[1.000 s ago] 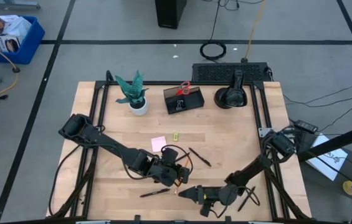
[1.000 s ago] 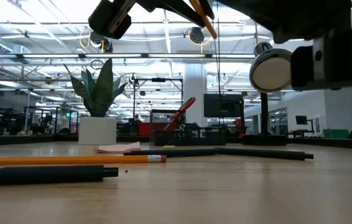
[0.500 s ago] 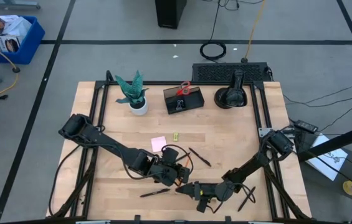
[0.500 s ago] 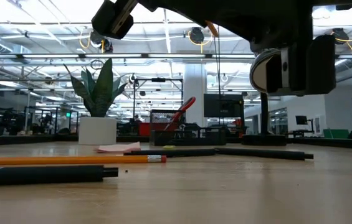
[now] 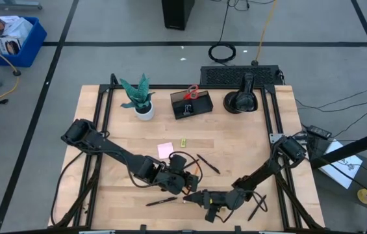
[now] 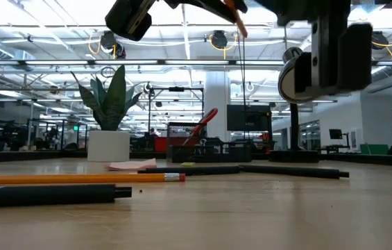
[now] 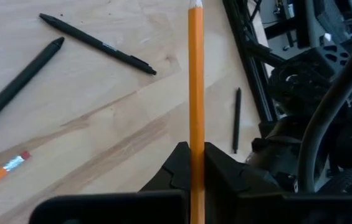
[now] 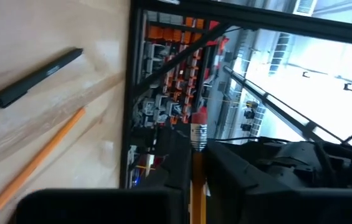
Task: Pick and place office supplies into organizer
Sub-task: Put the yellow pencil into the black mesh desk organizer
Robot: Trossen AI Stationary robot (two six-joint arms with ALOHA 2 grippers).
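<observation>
Closed narrow on both sides: left gripper (image 7: 195, 154) pinching the orange pencil (image 7: 195, 74) along its shaft, right gripper (image 8: 195, 155) nipping that pencil just short of the eraser end. Looks like a hand-over above the near part of the table (image 5: 248, 143), well apart from the organizer (image 5: 191, 104) at the far side, with red-handled scissors (image 5: 192, 92) standing in it. Holds the pencil clear of the wood, sharpened tip pointing out past the left fingers. Leaves a second pencil (image 6: 78, 178) and several black pens (image 7: 98, 43) lying loose on the table. Handles light and stiff, most likely: a thin painted stick, smooth enough to swivel or slide in a two-point pinch, with a lead tip apt to snap if knocked. Best taken square across the middle of the shaft, or near the ferrule for dropping it upright into a compartment. Calls for one grip letting go before the other pulls, to avoid bending or twisting the shaft
</observation>
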